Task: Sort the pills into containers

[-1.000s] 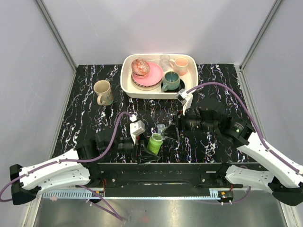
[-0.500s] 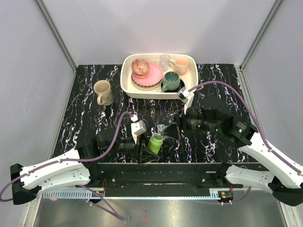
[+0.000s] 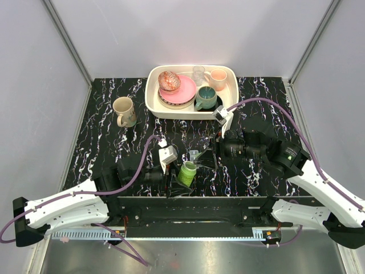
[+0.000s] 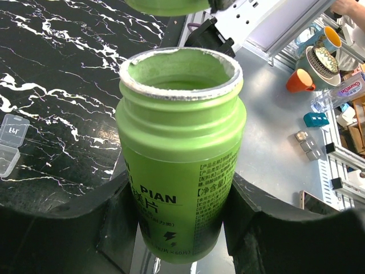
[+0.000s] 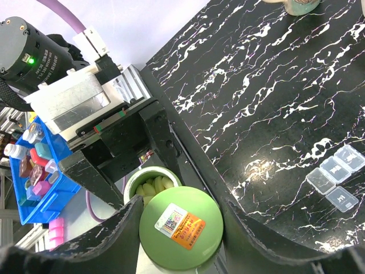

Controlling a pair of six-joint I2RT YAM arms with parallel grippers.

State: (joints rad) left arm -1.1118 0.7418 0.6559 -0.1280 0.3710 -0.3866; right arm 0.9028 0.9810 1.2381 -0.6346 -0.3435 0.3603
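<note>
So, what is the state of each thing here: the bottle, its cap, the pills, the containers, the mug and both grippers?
Green pill bottle: open, cap off.
Green cap: off the bottle, clear of its mouth.
Pills: inside the bottle, none poured.
Container strip: flat on the table, one lid looks open, no pills seen in it.
Left gripper: shut on the bottle.
Right gripper: shut on the cap.
Tan mug: upright on the table.

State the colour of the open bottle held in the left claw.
The bottle is green with dark printed text; it shows best in the left wrist view.
</note>
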